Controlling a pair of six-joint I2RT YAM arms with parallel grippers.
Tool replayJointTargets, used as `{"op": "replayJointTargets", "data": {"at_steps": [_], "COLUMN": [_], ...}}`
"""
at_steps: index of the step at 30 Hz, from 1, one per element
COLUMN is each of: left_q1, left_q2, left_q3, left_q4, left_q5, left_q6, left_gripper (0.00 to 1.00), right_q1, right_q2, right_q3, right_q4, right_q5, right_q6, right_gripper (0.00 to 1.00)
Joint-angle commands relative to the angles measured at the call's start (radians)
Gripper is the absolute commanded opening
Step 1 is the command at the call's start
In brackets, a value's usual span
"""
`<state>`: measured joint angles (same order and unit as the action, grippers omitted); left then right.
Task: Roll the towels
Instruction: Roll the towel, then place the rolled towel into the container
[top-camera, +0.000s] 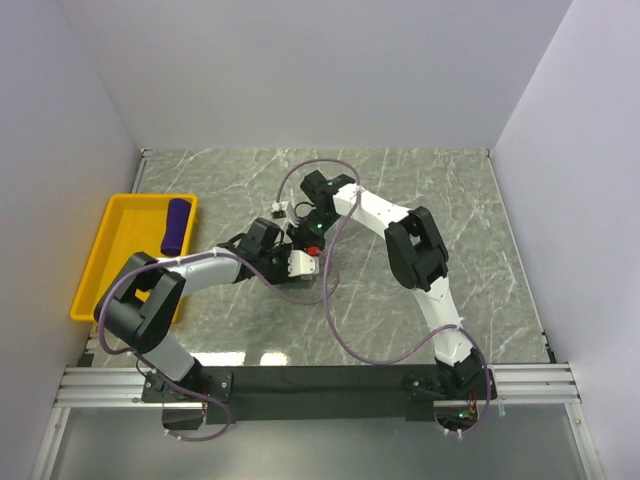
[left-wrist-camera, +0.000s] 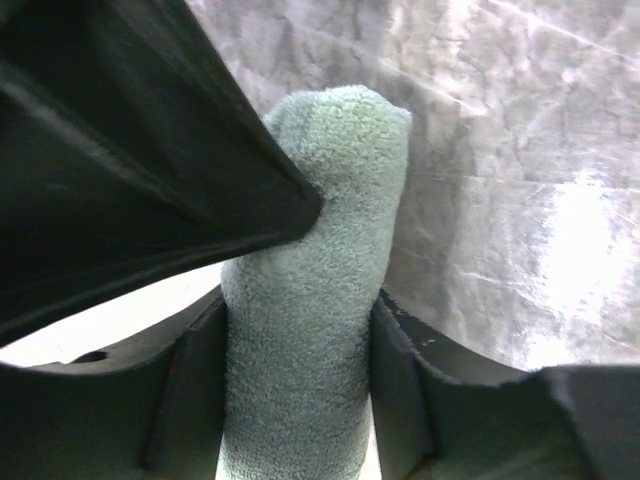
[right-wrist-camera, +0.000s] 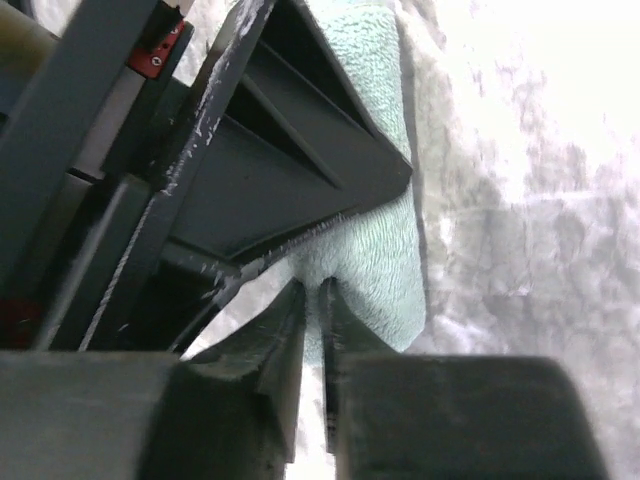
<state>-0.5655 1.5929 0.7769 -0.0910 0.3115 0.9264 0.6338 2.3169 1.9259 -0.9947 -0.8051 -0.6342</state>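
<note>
Two towels show. The purple towel (top-camera: 178, 225) lies rolled in the yellow tray (top-camera: 88, 285). The mint towel (left-wrist-camera: 335, 170), also rolled, is at mid-worktop (top-camera: 420, 180), clamped by the left end effector (left-wrist-camera: 300, 320). The right end effector (right-wrist-camera: 312, 305), fingers nearly together, presses its side. An even squeeze should prevent loosening. No writing is readable.

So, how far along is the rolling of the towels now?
Done, it seems: the purple towel lies rolled up in the yellow tray. In hand: the mint towel is also a roll, gripped between the fingers of the left pincer, with the right pincer, nearly closed, against it. Left: to set this roll down, probably in the tray too.
</note>
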Motion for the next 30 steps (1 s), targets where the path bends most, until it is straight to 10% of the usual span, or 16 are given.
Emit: {"op": "replayJointTargets", "data": {"at_steps": [1, 9, 11, 23, 30], "left_q1": [0.01, 0.035, 0.045, 0.099, 0.264], "left_q2": [0.059, 0.168, 0.205, 0.329, 0.219], "left_q3": [0.028, 0.192, 0.225, 0.243, 0.353], "left_q4": [-0.281, -0.625, -0.677, -0.539, -0.607], "left_q5": [0.055, 0.161, 0.176, 0.09, 0.227], "left_q6": [0.049, -0.01, -0.044, -0.437, -0.518], "left_gripper": [0.52, 0.48, 0.47, 0.44, 0.01], "right_q1": [-0.046, -0.201, -0.25, -0.378, -0.398], "right_q2": [0.027, -0.06, -0.083, -0.228, -0.228], "right_q3": [0.057, 0.102, 0.108, -0.031, -0.064], "right_q4": [-0.093, -0.072, -0.064, 0.011, 0.01], "right_q5": [0.006, -0.005, 0.023, 0.063, 0.075], "right_q6": [0.053, 0.182, 0.211, 0.274, 0.271], "right_gripper": [0.19, 0.62, 0.88, 0.93, 0.93]}}
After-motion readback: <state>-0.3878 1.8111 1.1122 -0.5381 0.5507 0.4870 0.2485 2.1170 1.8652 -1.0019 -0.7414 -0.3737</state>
